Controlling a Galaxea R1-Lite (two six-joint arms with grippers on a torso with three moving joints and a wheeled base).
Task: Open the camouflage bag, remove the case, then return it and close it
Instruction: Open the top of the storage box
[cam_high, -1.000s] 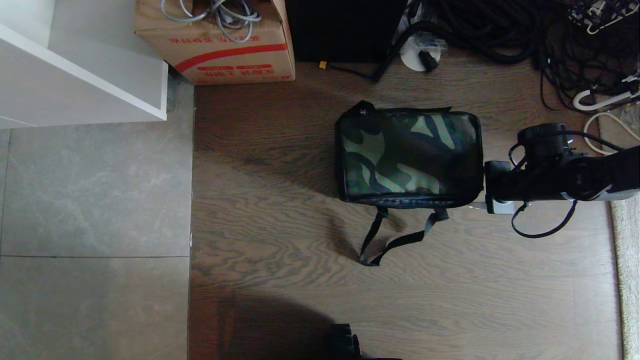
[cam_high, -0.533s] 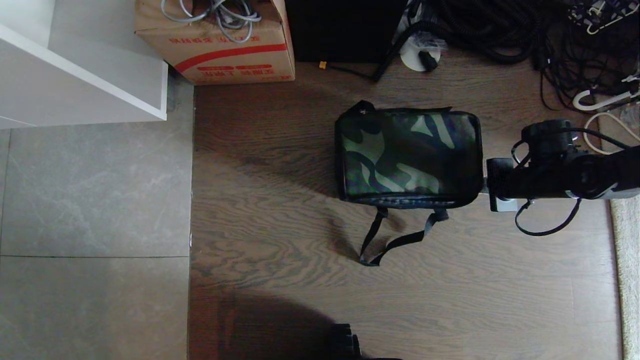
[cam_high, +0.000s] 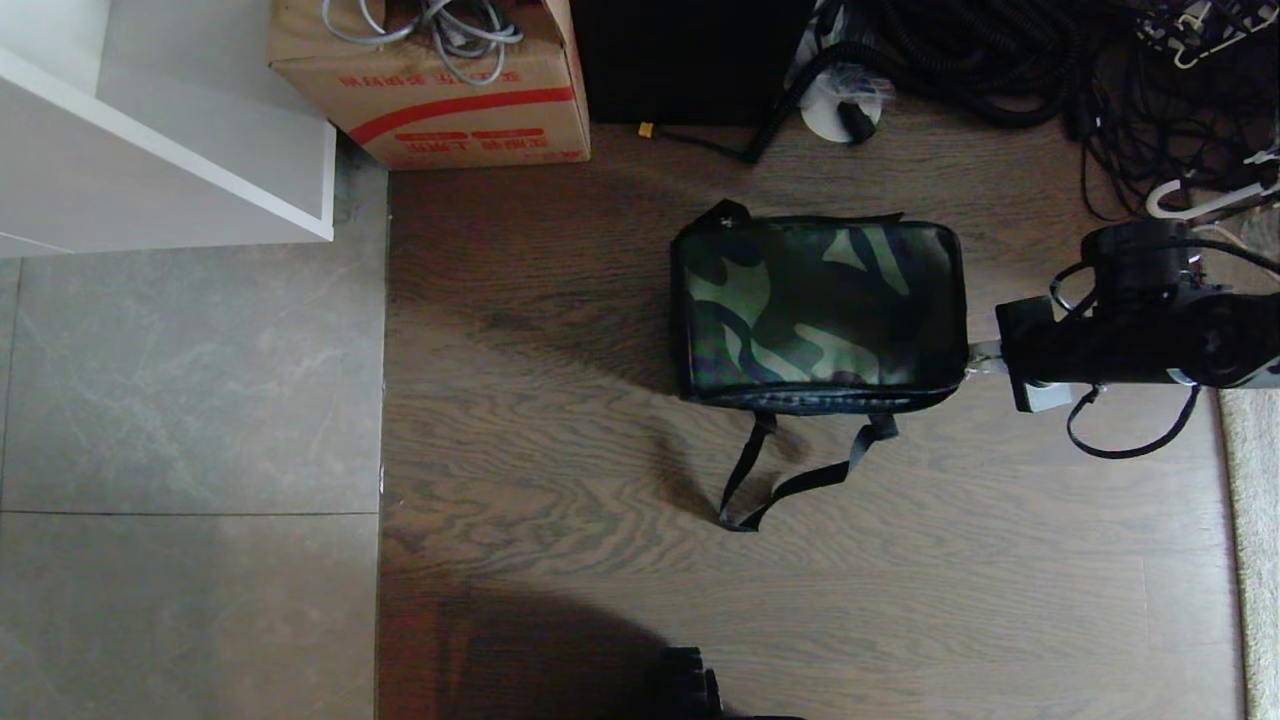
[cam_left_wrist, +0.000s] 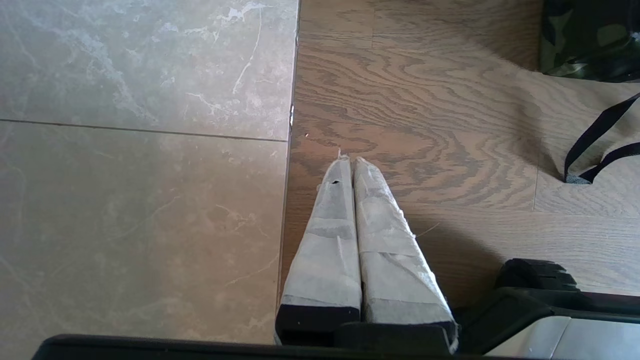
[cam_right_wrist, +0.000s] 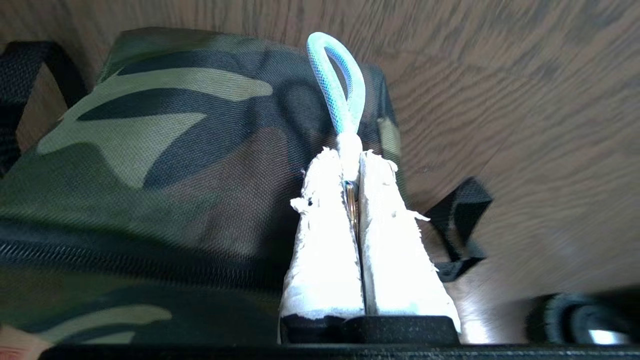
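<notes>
loc: lab/workshop | floor: cable heaps (cam_high: 1010, 60), cardboard box (cam_high: 440, 100) w/ wires

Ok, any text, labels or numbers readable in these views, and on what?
Cardboard box: rows of red printed characters around a red stripe, seen upside down and too small to read.
Camouflage bag: no text or label visible.
Right end effector, shut on the bag's pale cord loop: no markings.
Nothing else carries readable writing.

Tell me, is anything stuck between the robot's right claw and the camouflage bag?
Nothing visible. The right claw is shut on the pale blue pull loop at the right end of the camouflage bag. The bag is closed.
</notes>
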